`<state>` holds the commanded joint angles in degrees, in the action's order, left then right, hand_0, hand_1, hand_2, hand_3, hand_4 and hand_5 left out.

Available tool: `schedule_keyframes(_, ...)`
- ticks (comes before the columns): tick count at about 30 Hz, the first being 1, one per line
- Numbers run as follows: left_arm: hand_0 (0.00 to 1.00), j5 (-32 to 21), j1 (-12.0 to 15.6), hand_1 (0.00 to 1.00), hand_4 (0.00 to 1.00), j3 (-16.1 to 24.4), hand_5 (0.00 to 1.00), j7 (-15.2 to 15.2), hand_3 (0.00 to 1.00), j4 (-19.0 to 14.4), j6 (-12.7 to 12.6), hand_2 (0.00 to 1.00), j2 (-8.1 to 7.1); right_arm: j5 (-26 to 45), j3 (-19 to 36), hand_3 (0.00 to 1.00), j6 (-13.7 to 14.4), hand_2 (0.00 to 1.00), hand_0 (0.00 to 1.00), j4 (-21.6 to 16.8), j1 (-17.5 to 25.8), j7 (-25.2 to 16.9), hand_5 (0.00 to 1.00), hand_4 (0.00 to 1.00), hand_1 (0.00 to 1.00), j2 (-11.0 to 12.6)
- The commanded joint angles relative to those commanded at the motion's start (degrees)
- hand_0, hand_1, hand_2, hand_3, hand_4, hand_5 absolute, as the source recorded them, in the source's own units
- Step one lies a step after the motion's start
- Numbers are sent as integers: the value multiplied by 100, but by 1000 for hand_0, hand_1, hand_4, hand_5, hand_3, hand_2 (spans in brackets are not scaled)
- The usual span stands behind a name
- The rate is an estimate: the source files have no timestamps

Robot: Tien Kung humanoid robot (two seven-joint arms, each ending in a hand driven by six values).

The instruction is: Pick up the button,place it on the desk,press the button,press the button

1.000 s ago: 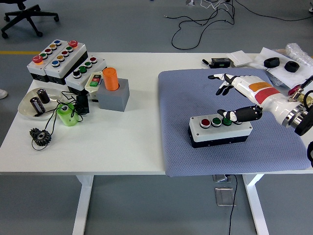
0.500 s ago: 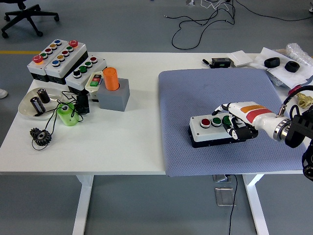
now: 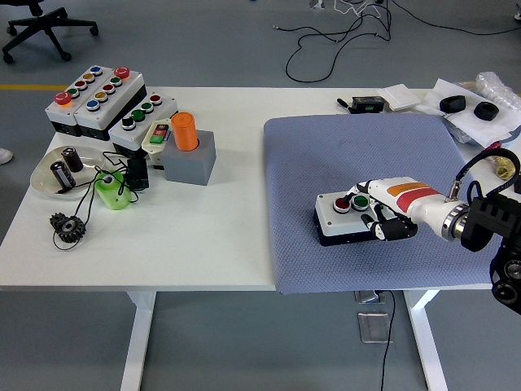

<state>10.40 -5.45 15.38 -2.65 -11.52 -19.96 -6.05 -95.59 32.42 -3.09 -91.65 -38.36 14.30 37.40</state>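
Observation:
A white-topped, black-based button box [image 3: 346,218] lies on the blue-grey mat [image 3: 326,147] at the right of the table. Its red button [image 3: 341,205] and green button [image 3: 359,201] show; the third button is hidden under my hand. My right hand [image 3: 379,217], white with black fingers, lies over the box's right end. Its fingers are curled down around the top and front of that end. The box rests flat on the mat. My left arm is out of the picture.
Several multi-button control boxes [image 3: 98,98] stand at the back left. Near them are a grey block with an orange cylinder [image 3: 189,147], a bowl [image 3: 57,173], a green part [image 3: 112,191] and a black gear [image 3: 67,226]. Black parts [image 3: 464,104] and a handset [image 3: 368,103] lie at the back right.
My right hand came down from above the mat onto the box's right end, slid a little left, and its fingers closed around it. The box has stayed in place.

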Motion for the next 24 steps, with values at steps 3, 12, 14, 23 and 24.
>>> schedule_keyframes(3,609,-5,-1,523,274,-7,998,2,470,4,-4,503,4,-7,-21,753,-31,83,164,31,-17,15,2,488,2,-55)
schedule_keyframes(12,610,7,-13,523,277,7,995,0,468,2,-7,502,-5,16,-39,754,-130,84,163,169,-40,50,2,484,2,-75)
schedule_keyframes(14,610,8,-17,523,277,2,995,-3,468,4,-7,502,-3,12,-117,754,-213,84,163,189,-74,83,2,484,2,-87)
schedule_keyframes(23,610,7,-20,524,279,-10,995,-8,468,6,-4,500,-1,4,-94,754,-286,86,165,176,-81,110,2,486,2,-66)
schedule_keyframes(24,610,1,-19,524,279,-13,995,-7,468,6,-4,500,0,-2,-9,754,-278,86,165,144,-60,106,2,486,2,-55)
